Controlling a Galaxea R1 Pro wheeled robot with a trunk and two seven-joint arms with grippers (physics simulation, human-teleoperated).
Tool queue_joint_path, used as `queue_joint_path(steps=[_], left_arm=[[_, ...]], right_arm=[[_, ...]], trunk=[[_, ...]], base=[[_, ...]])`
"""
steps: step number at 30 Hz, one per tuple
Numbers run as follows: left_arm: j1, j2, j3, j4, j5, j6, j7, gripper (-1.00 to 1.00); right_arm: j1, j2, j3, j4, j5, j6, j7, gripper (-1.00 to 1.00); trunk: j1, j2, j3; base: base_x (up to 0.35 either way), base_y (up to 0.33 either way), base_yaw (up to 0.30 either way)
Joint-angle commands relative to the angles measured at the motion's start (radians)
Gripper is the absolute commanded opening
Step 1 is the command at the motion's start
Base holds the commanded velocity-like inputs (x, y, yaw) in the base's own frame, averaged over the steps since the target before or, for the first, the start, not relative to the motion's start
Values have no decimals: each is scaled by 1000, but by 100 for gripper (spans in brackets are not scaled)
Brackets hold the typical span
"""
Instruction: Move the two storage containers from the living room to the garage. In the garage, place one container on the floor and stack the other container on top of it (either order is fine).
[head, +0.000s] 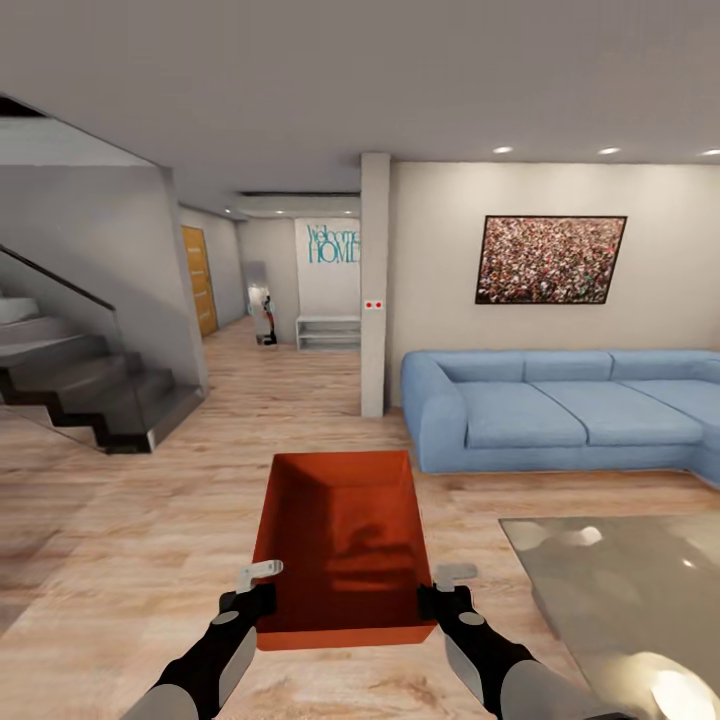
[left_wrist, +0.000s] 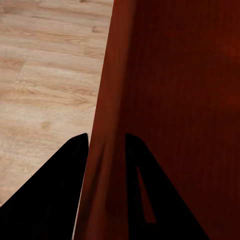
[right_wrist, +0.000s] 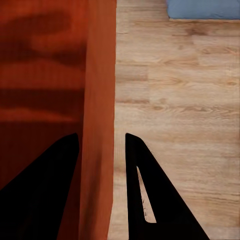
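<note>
**Colleague:** Where are you in the job now?

**Me:** I am in the living room, on the light wood plank floor (head: 150, 500). I carry one storage container (head: 345, 540) in front of the robot, between both arms, lifted off the floor. It is open on top and I see nothing inside it.

**Colleague:** How do the end effectors hold it?

**Me:** The left end effector (head: 258, 590) pinches the left wall of the container near the close corner. In the left wrist view one finger (left_wrist: 55, 195) is outside the wall and the other is inside, with the wall between them. The right end effector (head: 448, 592) does the same on the right wall; in the right wrist view the outer finger (right_wrist: 150, 190) is over the floor and the other one is inside the box. Both look pressed on the wall, not spread.

**Colleague:** What is around you?

**Me:** The blue sofa (head: 560, 410) is ahead on the right, the grey low table is beside me on the right, the stairs (head: 90, 380) are on the left. Far ahead there is a hallway with a wooden door (head: 200, 280).

**Colleague:** So how much is finished?

**Me:** I judge only the first pickup is finished. This container must go to the garage, then the other one must be brought and stacked on it. I cannot tell from here where the other one is.
</note>
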Motion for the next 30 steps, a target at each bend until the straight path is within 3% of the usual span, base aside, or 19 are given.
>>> queue_joint_path(steps=[1, 30], left_arm=[[0, -1, 8, -23, -5, 1, 5, -100], [0, 0, 8, -22, -5, 1, 5, -100]], right_arm=[[0, 0, -1, 5, -10, -4, -8, -100], [0, -1, -1, 5, -9, -6, -5, -100]], trunk=[[0, -1, 0], [0, -1, 0]], base=[[0, 0, 300], [0, 0, 293]])
